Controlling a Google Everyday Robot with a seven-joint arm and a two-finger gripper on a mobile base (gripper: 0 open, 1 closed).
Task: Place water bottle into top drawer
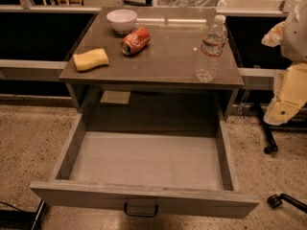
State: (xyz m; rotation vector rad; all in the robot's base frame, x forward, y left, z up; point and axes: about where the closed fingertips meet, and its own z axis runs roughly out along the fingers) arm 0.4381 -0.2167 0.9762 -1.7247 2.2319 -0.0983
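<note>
Right now my gripper [274, 34] is hanging at the far right of the view, off the right side of the table [163, 61] and apart from everything on it. It is wide open. The water bottle [210, 49] is standing upright near the table's front right corner, white cap up, so its long axis is running vertically. It is lying to my gripper's left, the nearest of all the things on the table, with only open air between us. I am judging that a sideways approach from the right to the bottle's ribbed body is what the coming move is calling for.

The top drawer [144, 195] is standing pulled out below the table's front edge. Its pale floor is showing bare and its dark handle [141, 209] is facing forward. The bottle is standing just behind the drawer's right rear corner, so the carry is looking short: forward and down.

A red soda can [135, 40] is lying on its side, a white bowl [122, 20] is sitting behind it and a yellow sponge [90, 59] is resting at the left, all well apart from the bottle and not blocking my path
</note>
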